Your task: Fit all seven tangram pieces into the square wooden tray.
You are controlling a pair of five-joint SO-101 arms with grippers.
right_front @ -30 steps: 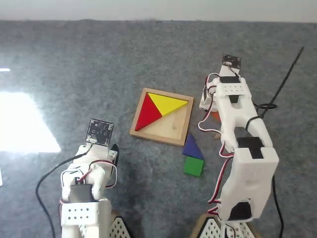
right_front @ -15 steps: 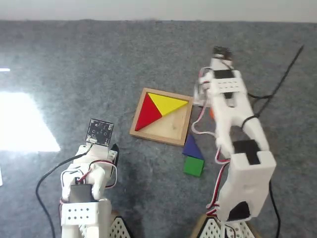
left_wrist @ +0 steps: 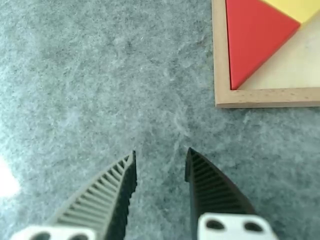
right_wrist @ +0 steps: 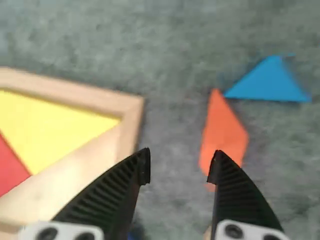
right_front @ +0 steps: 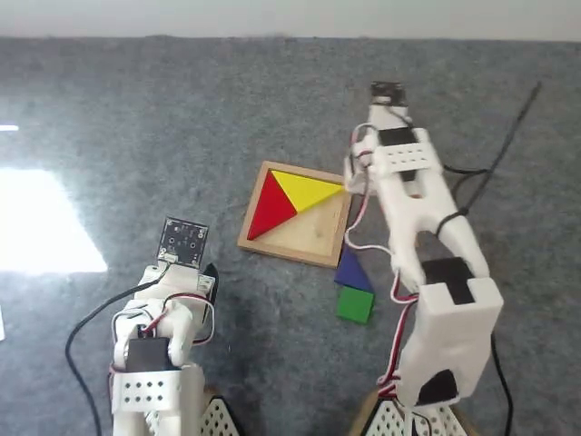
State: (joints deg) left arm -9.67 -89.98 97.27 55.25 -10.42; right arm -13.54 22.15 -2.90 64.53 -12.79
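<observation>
— What has changed on the grey tabletop (right_front: 136,109) over the last second?

— Mostly the right arm (right_front: 427,227). It has swung sideways toward the tray and stretched a little farther out. The left arm (right_front: 159,336) has not moved and sits near the table's front edge, well apart from the pieces.

— And the square wooden tray (right_front: 313,232)?

— It is where it was, in the middle of the tabletop. The red triangle (right_front: 270,207) and the yellow triangle (right_front: 304,189) lie flat inside it, touching along one short edge. The rest of the floor is bare wood.

— The loose pieces?

— They are unmoved. The green square (right_front: 355,304) and the dark blue triangle (right_front: 352,270) lie touching each other, just beside the tray's near corner. In the right wrist view, an orange slanted piece (right_wrist: 223,132) lies just beside the tray's rim. A light blue triangle (right_wrist: 267,82) lies close to one of its tips.

— The jaws?

— The right gripper (right_wrist: 180,152) hangs over the strip of tabletop between the tray's rim and the orange piece, jaws spread and holding nothing. The left gripper (left_wrist: 161,152) is also spread and empty, above bare tabletop near the tray's red corner.
</observation>
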